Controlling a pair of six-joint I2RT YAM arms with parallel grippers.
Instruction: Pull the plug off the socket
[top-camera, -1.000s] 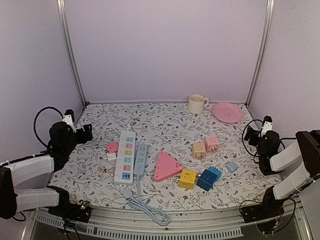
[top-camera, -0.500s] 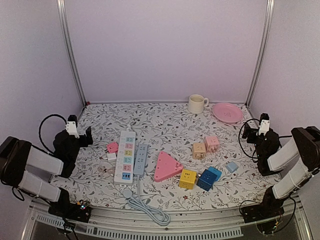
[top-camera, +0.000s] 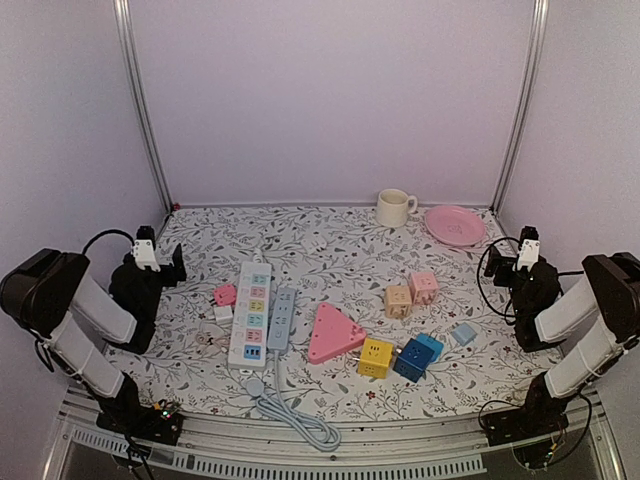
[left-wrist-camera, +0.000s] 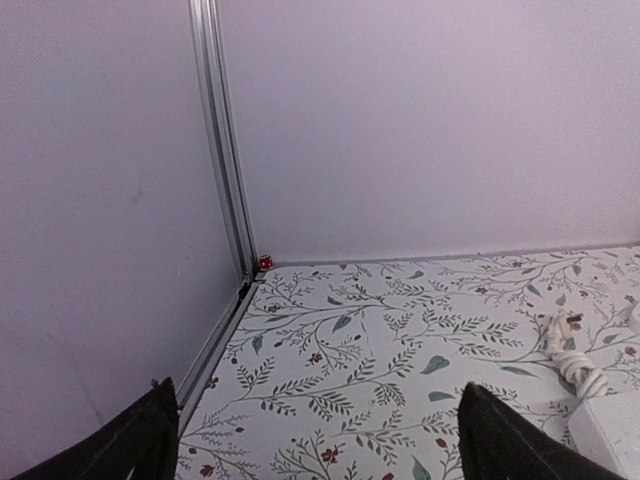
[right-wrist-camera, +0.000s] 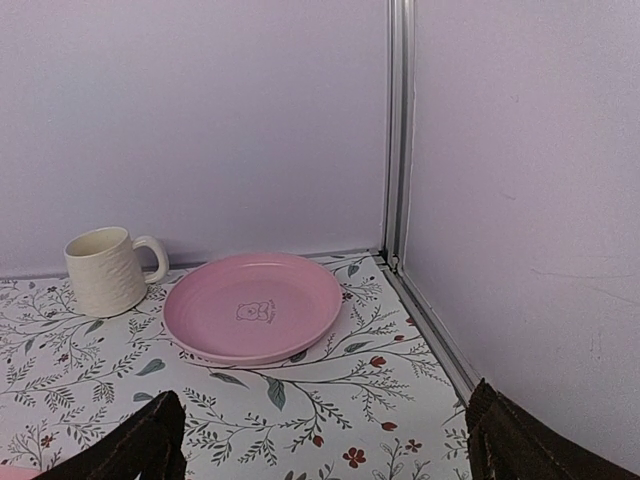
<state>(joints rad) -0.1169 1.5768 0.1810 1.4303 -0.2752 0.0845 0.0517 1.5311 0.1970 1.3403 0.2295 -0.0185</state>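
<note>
Both grippers stand wide open and hold nothing. We see the left gripper (top-camera: 177, 263) above the left edge of the desk (top-camera: 330, 250), its wrist view facing the far left corner. The right gripper (top-camera: 497, 268) hangs by the right edge, its wrist view facing the pink plate (right-wrist-camera: 255, 308) and the mug (right-wrist-camera: 105, 270) near the far right corner.

The task's things lie well apart from both, toward the near left of the desk. A white power strip (top-camera: 250, 313) lies there with a grey strip (top-camera: 282, 318) just beside it. At the white strip's left side a small pink piece (top-camera: 225, 294) touches a small white block (top-camera: 222, 312), with a bundled white lead (top-camera: 205, 337) near. From above we cannot tell for certain which plug sits in which socket. We judge the white block in the pink piece the likeliest pair.

We expect that plug to be light, stiff and smooth-sided, held only by the friction of its pins. The socket looks light too, so it would likely lift along unless it is pinned down. We would grip the plug body across its flat sides, never the soft lead, and pull straight along the pins while the other gripper steadies the socket.
</note>
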